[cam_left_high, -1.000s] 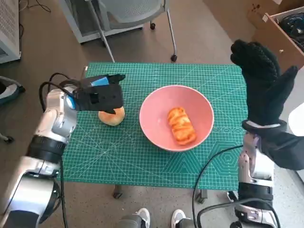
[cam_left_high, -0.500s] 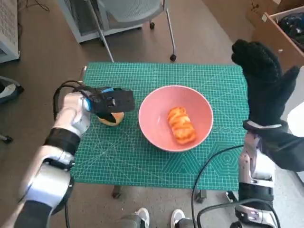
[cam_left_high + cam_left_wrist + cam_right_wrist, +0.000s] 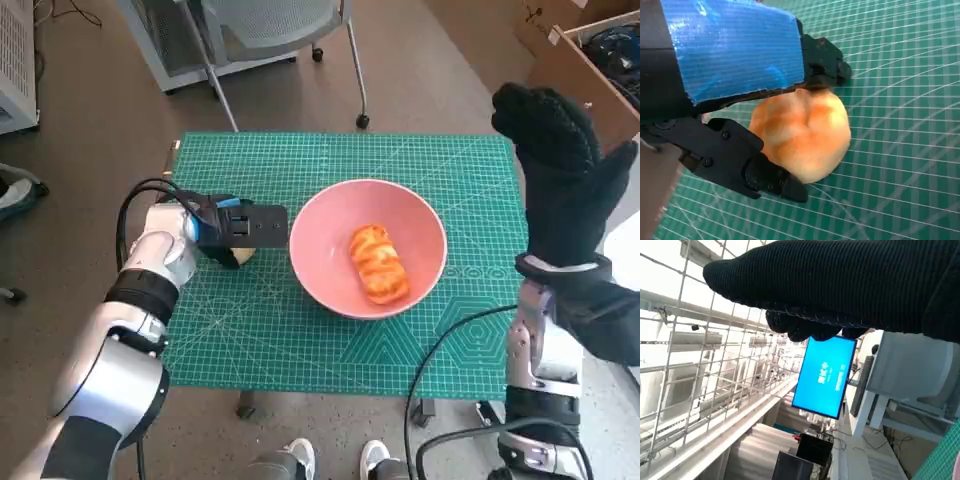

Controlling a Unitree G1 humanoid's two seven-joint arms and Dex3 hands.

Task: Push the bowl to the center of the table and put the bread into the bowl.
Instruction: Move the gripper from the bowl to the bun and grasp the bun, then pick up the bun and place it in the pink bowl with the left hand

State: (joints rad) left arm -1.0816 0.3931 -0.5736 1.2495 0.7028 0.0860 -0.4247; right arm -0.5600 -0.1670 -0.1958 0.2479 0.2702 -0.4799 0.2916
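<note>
My blue-taped black left hand point(image 3: 238, 224) seems to grip the round golden bread roll point(image 3: 802, 134) beside the pink plastic bowl point(image 3: 318, 275), ready for lifting in; my gloved right hand point(image 3: 560, 170), fingers spread and empty, stays raised clear.

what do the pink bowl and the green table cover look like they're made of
The round pink bowl looks like smooth matte plastic or melamine, though glazed ceramic is possible: even colour, soft sheen, thin rim. The green gridded table cover looks like a rubbery vinyl cutting mat: flat, matte, printed with white lines.
</note>
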